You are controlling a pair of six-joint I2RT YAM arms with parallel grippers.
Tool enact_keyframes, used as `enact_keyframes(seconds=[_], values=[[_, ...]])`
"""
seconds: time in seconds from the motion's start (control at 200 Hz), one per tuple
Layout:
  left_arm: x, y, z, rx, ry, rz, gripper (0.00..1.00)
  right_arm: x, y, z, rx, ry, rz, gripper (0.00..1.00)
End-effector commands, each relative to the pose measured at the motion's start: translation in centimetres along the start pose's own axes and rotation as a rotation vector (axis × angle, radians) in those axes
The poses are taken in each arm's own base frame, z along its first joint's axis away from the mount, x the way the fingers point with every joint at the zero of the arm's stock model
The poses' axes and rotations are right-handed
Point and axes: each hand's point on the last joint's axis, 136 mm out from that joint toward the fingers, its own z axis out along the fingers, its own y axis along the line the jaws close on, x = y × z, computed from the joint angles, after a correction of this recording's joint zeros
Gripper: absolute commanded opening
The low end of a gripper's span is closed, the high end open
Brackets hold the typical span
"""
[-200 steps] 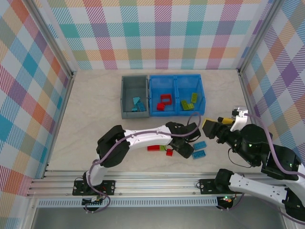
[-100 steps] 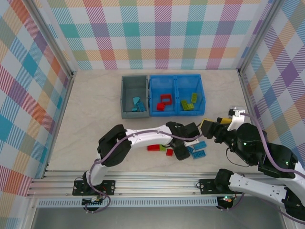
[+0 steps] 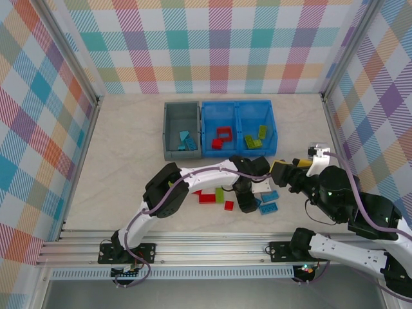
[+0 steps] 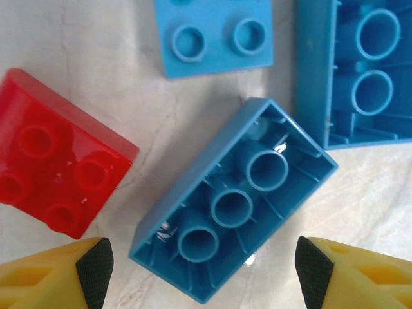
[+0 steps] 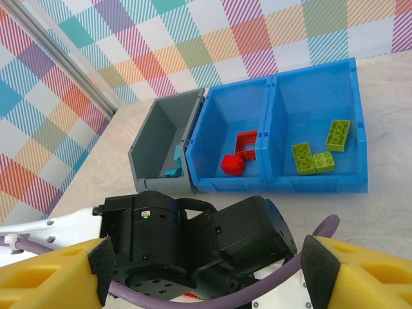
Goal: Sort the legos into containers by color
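My left gripper [image 3: 246, 203] hovers open, pointing down over loose legos near the table's front. In the left wrist view an upturned blue brick [image 4: 235, 203] lies on the table between the open fingertips [image 4: 93, 267], untouched. Around it lie a red brick [image 4: 58, 180], a light blue brick [image 4: 212, 32] and another upturned blue brick [image 4: 360, 71]. My right gripper [image 3: 280, 172] stands open and empty just right of the left wrist [image 5: 193, 244]. The grey bin [image 3: 172, 132] holds blue bricks. The blue bin [image 3: 239, 153] holds red legos [image 5: 239, 153] and green ones [image 5: 312, 158].
More loose legos lie left of my left gripper: a red one [image 3: 207, 199], a green one [image 3: 219, 195] and a small red one [image 3: 228, 205]. Two blue bricks [image 3: 270, 196] lie to its right. Plaid walls close the table in on three sides.
My left arm has swung its elbow to the right and the wrist has turned over the bricks, uncovering a green brick. My right gripper has shifted slightly left. Both stay open.
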Motion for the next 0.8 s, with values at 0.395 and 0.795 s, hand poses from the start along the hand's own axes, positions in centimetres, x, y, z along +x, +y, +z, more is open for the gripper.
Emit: enact_keyframes(seconds=[0.395,0.795], values=[[-1.3,-1.2,-0.2,-0.017,-0.06,0.076,0.78,0.5,0.1,0.8,0.016,0.009,-0.004,0.78],[-2.7,-1.3,1.5,-0.039,-0.072,0.146,0.79,0.7,-0.2,0.5,0.02,0.017,-0.007,0.78]])
